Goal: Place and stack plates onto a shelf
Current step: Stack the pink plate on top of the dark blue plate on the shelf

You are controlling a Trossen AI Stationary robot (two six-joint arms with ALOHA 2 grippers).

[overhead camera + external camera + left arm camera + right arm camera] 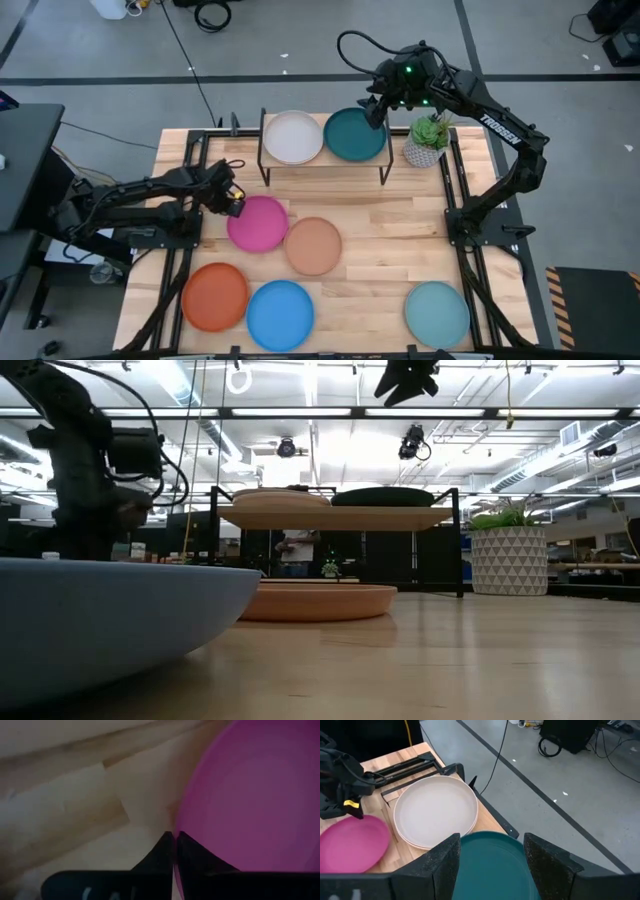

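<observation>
The shelf (322, 162) stands at the table's far middle. On its top lie a cream plate (292, 137), with a second rim showing under it (422, 843), and a dark teal plate (353, 136). My right gripper (491, 840) is open and empty, well above the dark teal plate's far right part (405, 378). My left gripper (174, 837) is shut at the left rim of the pink plate (258, 223), which lies on the table. The tan (313, 246), orange (215, 296), blue (280, 315) and light teal (437, 312) plates lie flat on the table. My left gripper has the pink plate's left rim (176, 822) between its two fingertips, one finger over the plate's inside and one outside over the table. The fingers come from the table's left, slanting down. The plate appears to lie on the table.
A potted plant in a white patterned pot (427, 145) stands just right of the shelf, close under my right arm. The blue plate fills the low view's near left (100, 620). Bare table shows between the tan and light teal plates (400, 240).
</observation>
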